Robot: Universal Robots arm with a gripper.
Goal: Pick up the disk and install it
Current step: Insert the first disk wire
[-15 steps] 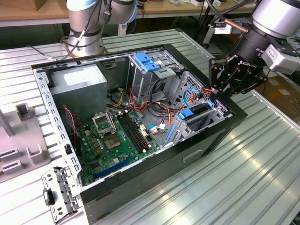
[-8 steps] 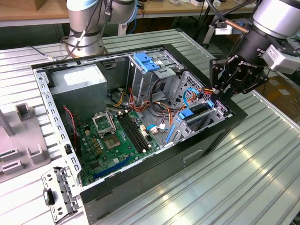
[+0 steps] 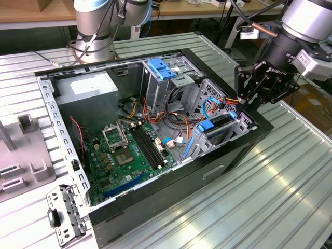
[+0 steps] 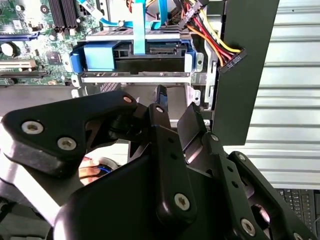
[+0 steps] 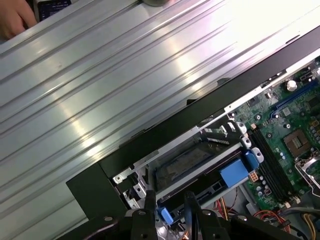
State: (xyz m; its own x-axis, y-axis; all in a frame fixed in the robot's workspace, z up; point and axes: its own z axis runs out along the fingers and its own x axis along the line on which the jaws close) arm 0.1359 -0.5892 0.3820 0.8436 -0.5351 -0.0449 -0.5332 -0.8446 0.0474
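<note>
The disk [image 3: 218, 121] lies flat in the lower drive bay at the exterior view's right end of the open computer case [image 3: 249, 142], its blue carrier [image 3: 206, 126] facing the motherboard. In the second wrist view the disk [image 4: 150, 54] shows end-on inside its blue carrier [image 4: 102, 55], with a blue ribbon cable running to it. Its dark face [image 5: 182, 162] shows in the first wrist view. My gripper [image 3: 241, 101] hangs just above the case's edge over that bay. In both wrist views the gripper [image 4: 175, 104] [image 5: 169, 201] is open with nothing between its fingers.
A grey power-supply box [image 3: 85, 89] sits at the case's far corner beside the green motherboard [image 3: 129, 150]. A second cage with blue clips [image 3: 163, 67] stands behind loose cables [image 3: 171, 116]. A grey fixture [image 3: 26, 155] and a metal bracket [image 3: 62, 212] lie outside. A hand [image 5: 12, 20] shows beyond the ribbed table's edge.
</note>
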